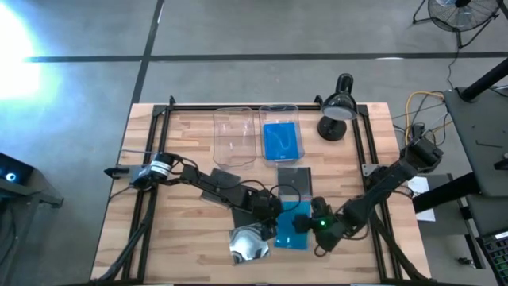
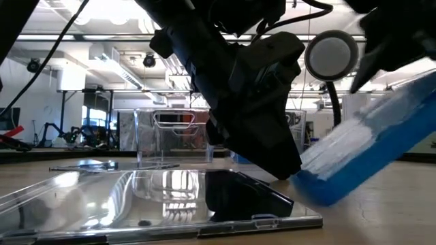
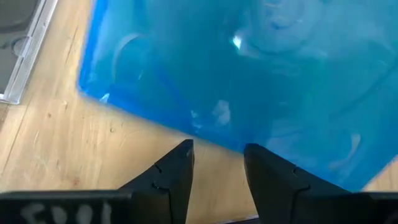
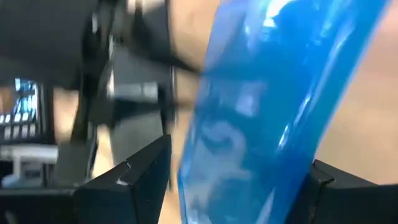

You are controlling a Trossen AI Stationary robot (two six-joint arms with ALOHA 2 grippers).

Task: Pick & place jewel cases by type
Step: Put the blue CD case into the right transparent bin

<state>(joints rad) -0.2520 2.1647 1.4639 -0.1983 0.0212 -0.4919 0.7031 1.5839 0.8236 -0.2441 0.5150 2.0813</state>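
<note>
A bright blue jewel case [image 1: 290, 230] stands tilted near the table's near middle, its low edge [image 2: 315, 189] on the wood and its other side raised. My right gripper [image 1: 312, 224] is part open around it from the right. My left gripper [image 1: 278, 213] is beside the case's left side with its fingers a little open [image 3: 217, 157], tips at the low edge. A dark case [image 1: 294, 177] lies flat behind them. A clear, mirror-like case [image 1: 250, 244] lies flat to the near left. My left gripper has its fingertips [image 3: 254, 153] right at the blue case's low edge [image 3: 211, 138]; I cannot tell whether they touch it. My right gripper [image 4: 239, 155] has the blue case between its two widely spread fingers, one at each side of the case [image 4: 249, 118]. The case is tilted, raised on the right gripper's side [image 2: 402, 116], with its opposite edge on the table.
Two clear bins stand at the far middle: the left bin [image 1: 234, 137] shows nothing inside, the right bin [image 1: 297, 119] holds blue cases. A black desk lamp [image 1: 337, 111] stands at the far right. A metal frame [image 1: 151, 159] runs around the table.
</note>
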